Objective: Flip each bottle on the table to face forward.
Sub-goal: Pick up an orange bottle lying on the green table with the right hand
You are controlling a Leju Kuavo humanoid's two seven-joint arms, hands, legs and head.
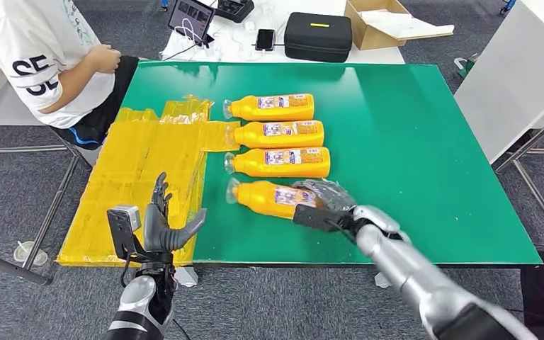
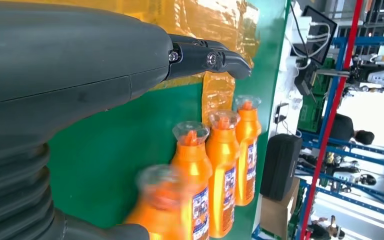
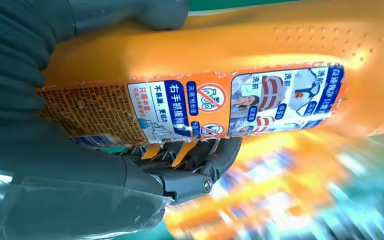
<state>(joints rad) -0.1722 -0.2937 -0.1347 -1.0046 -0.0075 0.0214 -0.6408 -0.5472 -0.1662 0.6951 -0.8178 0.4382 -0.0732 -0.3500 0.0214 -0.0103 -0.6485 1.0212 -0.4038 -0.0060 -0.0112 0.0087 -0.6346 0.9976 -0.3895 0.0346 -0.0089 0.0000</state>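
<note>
The green table [image 1: 411, 142] carries everything here, and places below are given from the row of four orange bottles lying on their sides near its middle. Left of that row, a patch of yellow tape [image 1: 138, 177] covers the table's left part. Beyond the row, past the far edge, sit a black case [image 1: 319, 35] and a cardboard box [image 1: 382, 25]; a seated person [image 1: 49, 64] is at the far left corner. The three far bottles [image 1: 280, 134] lie parallel, caps pointing left, labels showing. The nearest bottle [image 1: 269, 198] is skewed and wrapped by the right hand [image 1: 326, 198], whose fingers [image 3: 200, 155] curl under its label. This looks like the turning step for that last bottle; next it likely needs rolling, then setting down parallel to the others. The left hand [image 1: 163, 227] hovers near the tape, fingers spread, empty.
</note>
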